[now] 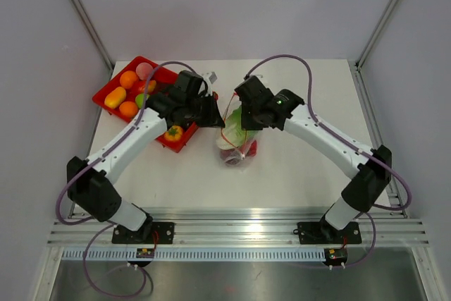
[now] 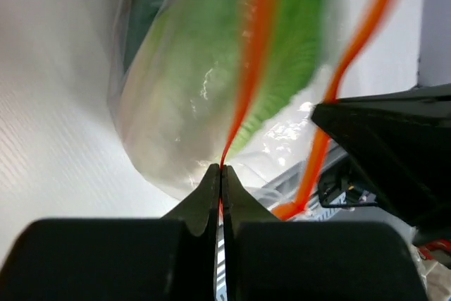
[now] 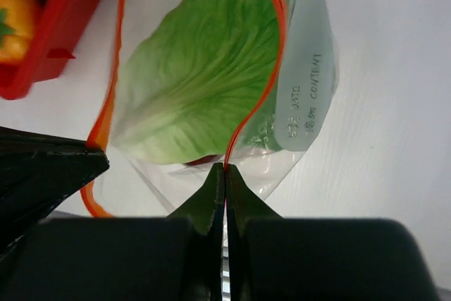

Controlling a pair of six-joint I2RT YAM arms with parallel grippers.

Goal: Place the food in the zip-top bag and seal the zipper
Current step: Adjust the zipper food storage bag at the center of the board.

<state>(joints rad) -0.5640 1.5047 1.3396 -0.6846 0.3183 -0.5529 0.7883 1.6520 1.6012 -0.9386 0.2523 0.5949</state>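
The left end effector (image 2: pixel 222 181) has its black fingers fully pinched on the thin orange-red zipper strip (image 2: pixel 250 68). The right end effector (image 3: pixel 224 177) is pinched just as tightly on the opposite strip. Between them hangs the clear crinkly zip-top bag (image 1: pixel 236 147), mid-surface, mouth toward twelve o'clock. The red rectangular plastic tray (image 3: pixel 70 19) sits at its ten o'clock.

The film looks light, limp and slippery, so the stiffer strip is probably the only sound place to hold. The leafy green-white toy cabbage (image 3: pixel 204 68) fills the mouth and may resist pressing the tracks together.

Orange toy fruits (image 1: pixel 128 79) lie in the tray. From above both arms cover the mouth, and the left wrist view is blurred. Whether any length of zipper has joined cannot be told.
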